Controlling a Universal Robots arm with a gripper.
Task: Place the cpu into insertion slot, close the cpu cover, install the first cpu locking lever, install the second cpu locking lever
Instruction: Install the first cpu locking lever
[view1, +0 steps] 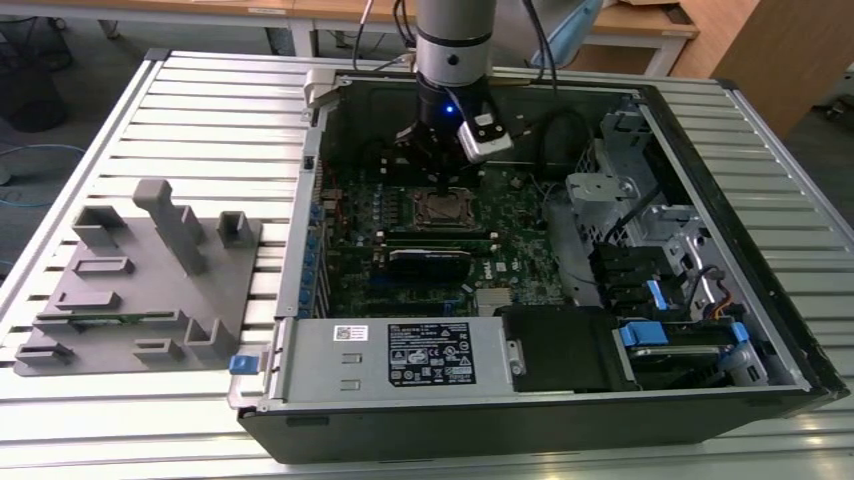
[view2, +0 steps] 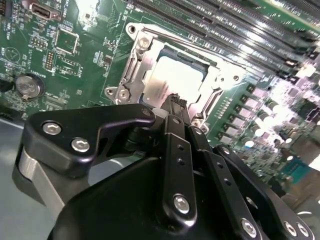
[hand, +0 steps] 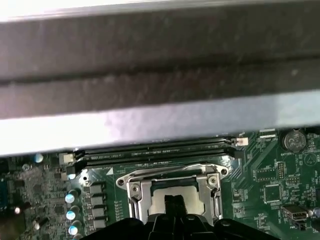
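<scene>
Your small flat square silver-tan cpu sits in the socket on the green motherboard, and the thin silvery metal cpu cover frame lies down around it. The arm's black fingers are pinched narrow and hold nothing, tips right at the chip's top. Looks like the cover-closing step to me. It calls for a light, level touch.

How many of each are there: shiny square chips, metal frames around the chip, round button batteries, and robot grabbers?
cpu: 1
cpu cover: 1
round battery: 1
gripper: 1
Total: 4
</scene>
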